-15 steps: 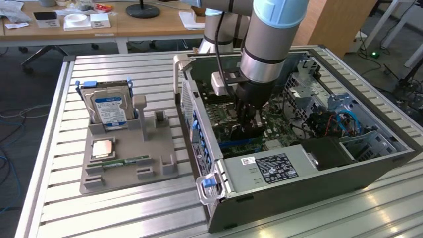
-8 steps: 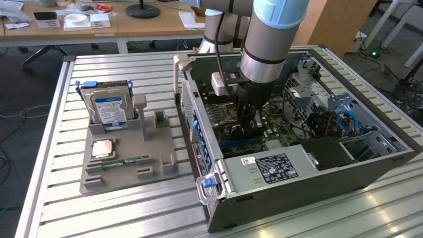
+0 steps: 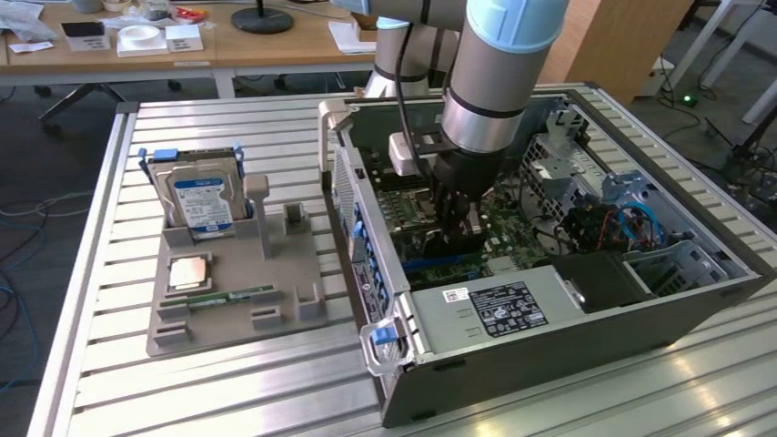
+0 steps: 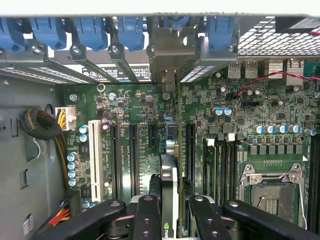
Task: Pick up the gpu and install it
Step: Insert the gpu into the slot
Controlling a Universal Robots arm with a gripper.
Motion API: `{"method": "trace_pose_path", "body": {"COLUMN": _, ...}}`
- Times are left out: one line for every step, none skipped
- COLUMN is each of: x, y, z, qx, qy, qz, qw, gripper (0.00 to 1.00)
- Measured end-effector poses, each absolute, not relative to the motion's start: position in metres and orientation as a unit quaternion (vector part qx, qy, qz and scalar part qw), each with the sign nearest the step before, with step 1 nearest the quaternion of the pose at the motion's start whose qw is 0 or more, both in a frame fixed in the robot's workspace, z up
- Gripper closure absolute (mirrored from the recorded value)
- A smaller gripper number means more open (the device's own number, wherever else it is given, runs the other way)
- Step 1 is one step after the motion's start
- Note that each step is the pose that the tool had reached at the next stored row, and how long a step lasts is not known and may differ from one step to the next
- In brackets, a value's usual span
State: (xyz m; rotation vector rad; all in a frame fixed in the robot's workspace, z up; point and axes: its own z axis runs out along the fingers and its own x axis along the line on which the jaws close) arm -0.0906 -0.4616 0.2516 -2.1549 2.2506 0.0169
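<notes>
My gripper (image 3: 458, 223) reaches down into the open computer case (image 3: 364, 237), over the green motherboard (image 3: 407, 205). It is shut on the gpu (image 4: 169, 187), which the wrist view shows edge-on between the black fingers (image 4: 147, 217). The card hangs upright above the motherboard (image 4: 240, 115), in line with a long black expansion slot (image 4: 189, 147). Its silver end bracket (image 4: 169, 50) stands against the case's rear slot openings, among the blue retainer clips (image 4: 131, 31). In the exterior view the card is a dark shape (image 3: 459, 248) under the fingers, and whether it touches the slot I cannot tell.
A grey fixture tray (image 3: 225, 323) beside the case holds a silver hard drive (image 3: 200, 200), a processor chip (image 3: 188, 271) and a slim memory stick (image 3: 231, 298). The power supply (image 3: 498, 305) fills the case's near corner. An open processor socket (image 4: 272, 192) and a white slot (image 4: 94, 157) flank the card.
</notes>
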Motion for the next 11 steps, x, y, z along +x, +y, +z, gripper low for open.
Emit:
{"method": "trace_pose_path", "body": {"x": -0.0905, "y": -0.4616, "z": 0.2516, "qx": -0.692, "qy": 0.722, "qz": 0.005, "qw": 0.013, "gripper": 0.73}}
{"method": "trace_pose_path", "body": {"x": -0.09, "y": -0.4616, "z": 0.2515, "qx": -0.691, "qy": 0.722, "qz": 0.006, "qw": 0.013, "gripper": 0.73}}
{"method": "trace_pose_path", "body": {"x": -0.0894, "y": -0.4616, "z": 0.2514, "qx": -0.691, "qy": 0.723, "qz": 0.006, "qw": 0.012, "gripper": 0.73}}
{"method": "trace_pose_path", "body": {"x": -0.0889, "y": -0.4616, "z": 0.2515, "qx": -0.691, "qy": 0.723, "qz": 0.007, "qw": 0.012, "gripper": 0.73}}
{"method": "trace_pose_path", "body": {"x": -0.0887, "y": -0.4616, "z": 0.2516, "qx": -0.691, "qy": 0.723, "qz": 0.007, "qw": 0.012, "gripper": 0.73}}
{"method": "trace_pose_path", "body": {"x": -0.0887, "y": -0.4616, "z": 0.2516, "qx": -0.691, "qy": 0.723, "qz": 0.007, "qw": 0.012, "gripper": 0.73}}
{"method": "trace_pose_path", "body": {"x": -0.0887, "y": -0.4616, "z": 0.2516, "qx": -0.69, "qy": 0.723, "qz": 0.007, "qw": 0.012, "gripper": 0.73}}
{"method": "trace_pose_path", "body": {"x": -0.0887, "y": -0.4616, "z": 0.2516, "qx": -0.69, "qy": 0.723, "qz": 0.007, "qw": 0.012, "gripper": 0.73}}
{"method": "trace_pose_path", "body": {"x": -0.0886, "y": -0.4616, "z": 0.2516, "qx": -0.69, "qy": 0.723, "qz": 0.007, "qw": 0.012, "gripper": 0.73}}
{"method": "trace_pose_path", "body": {"x": -0.0885, "y": -0.4614, "z": 0.2515, "qx": -0.69, "qy": 0.723, "qz": 0.007, "qw": 0.012, "gripper": 0.73}}
{"method": "trace_pose_path", "body": {"x": -0.0885, "y": -0.4612, "z": 0.2514, "qx": -0.69, "qy": 0.724, "qz": 0.007, "qw": 0.012, "gripper": 0.73}}
